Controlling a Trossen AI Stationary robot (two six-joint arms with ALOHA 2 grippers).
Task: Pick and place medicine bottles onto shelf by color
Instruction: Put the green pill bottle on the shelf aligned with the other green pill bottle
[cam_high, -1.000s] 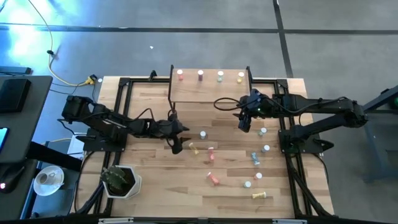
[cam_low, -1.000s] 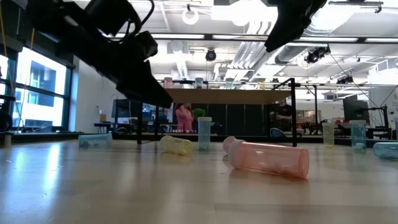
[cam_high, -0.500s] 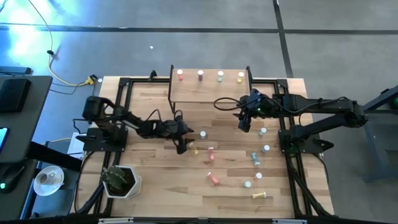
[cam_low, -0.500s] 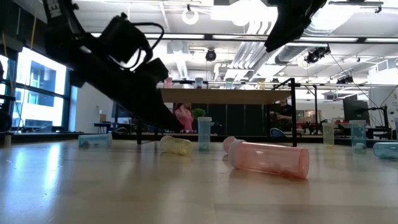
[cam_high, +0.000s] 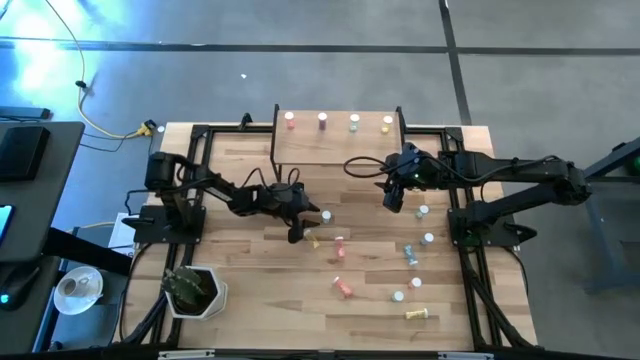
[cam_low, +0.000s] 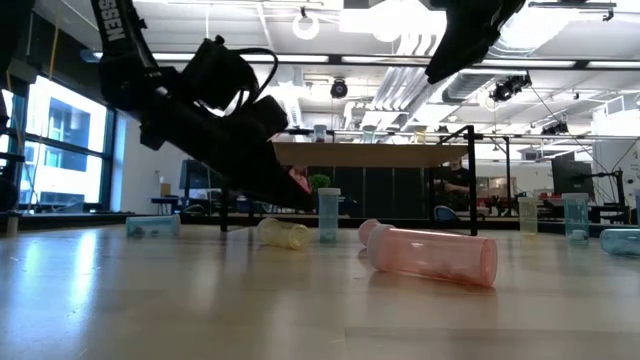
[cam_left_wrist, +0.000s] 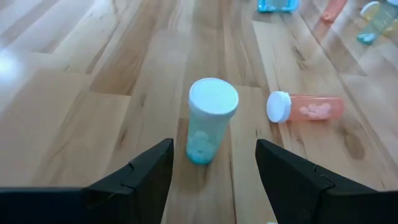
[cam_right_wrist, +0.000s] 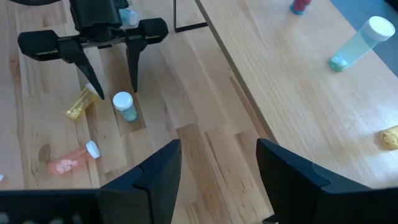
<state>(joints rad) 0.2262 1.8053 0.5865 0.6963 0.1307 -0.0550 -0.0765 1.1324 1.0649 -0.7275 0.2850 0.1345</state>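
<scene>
An upright blue bottle (cam_left_wrist: 208, 121) with a white cap stands on the table (cam_high: 240, 280), just ahead of my open left gripper (cam_left_wrist: 214, 171). The fingers reach toward it from the table's left, low over the wood, and touch nothing (cam_right_wrist: 115, 90). A yellow bottle (cam_right_wrist: 81, 102) and a pink bottle (cam_left_wrist: 305, 107) lie on their sides close by. The shelf (cam_high: 335, 145) at the far edge carries several upright bottles (cam_high: 322, 120). My right gripper (cam_high: 393, 198) hangs open and empty, high beside the shelf's right end.
More bottles stand or lie scattered over the table's right half (cam_high: 410, 252), some near the front edge (cam_high: 418, 315). A potted plant (cam_high: 192, 290) sits at the near left. The black frame rails (cam_high: 200, 180) run along both sides.
My left gripper has moved toward the table's right edge and down, tipping up toward level. It has closed in on the upright blue bottle and stayed open. No bottle has moved.
</scene>
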